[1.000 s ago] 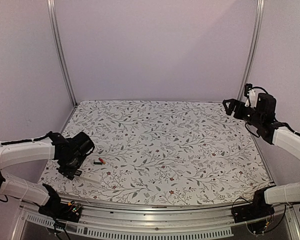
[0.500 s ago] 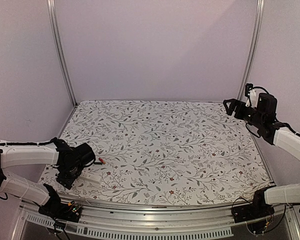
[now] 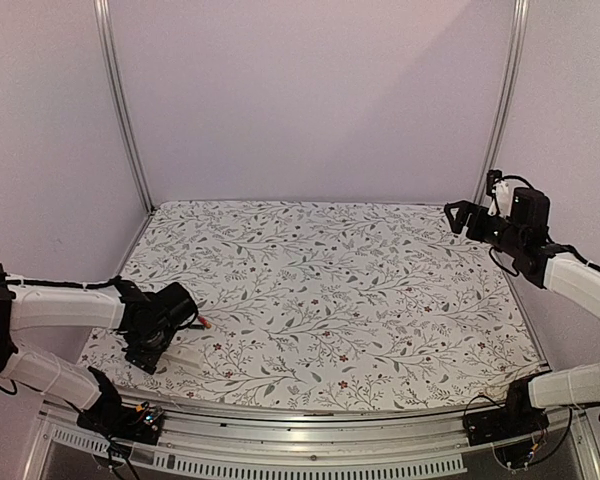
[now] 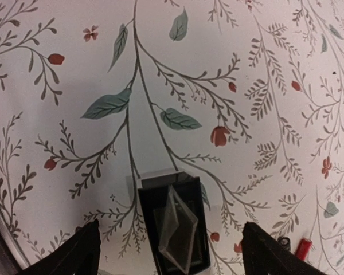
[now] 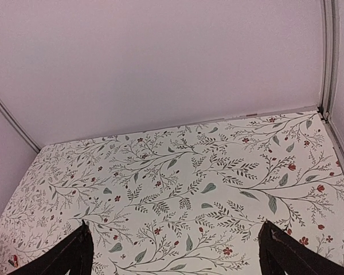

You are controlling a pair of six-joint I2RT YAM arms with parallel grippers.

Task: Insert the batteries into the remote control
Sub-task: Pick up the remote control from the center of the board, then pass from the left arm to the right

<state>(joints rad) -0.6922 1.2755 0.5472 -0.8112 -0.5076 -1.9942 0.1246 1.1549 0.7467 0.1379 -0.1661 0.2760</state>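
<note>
The remote control (image 4: 173, 229) lies on the flowered cloth, and its black-patch end with a white rim shows in the left wrist view. My left gripper (image 4: 171, 240) hangs right above that end, open, one finger on each side and touching nothing. In the top view the left gripper (image 3: 156, 335) hides only part of the remote. A red battery (image 4: 303, 248) lies just past the right finger, with a dark end beside it, and it shows as a red speck (image 3: 202, 323) from above. My right gripper (image 3: 458, 213) is raised at the far right, open and holding nothing (image 5: 175, 240).
The flowered cloth (image 3: 340, 290) covers the table up to purple walls with aluminium posts (image 3: 120, 100) in the back corners. A metal rail (image 3: 310, 415) runs along the near edge, close to the left gripper.
The left gripper has come down and a little toward the near edge, but the remote still sticks out to its right in the top view. The right arm has barely moved.
</note>
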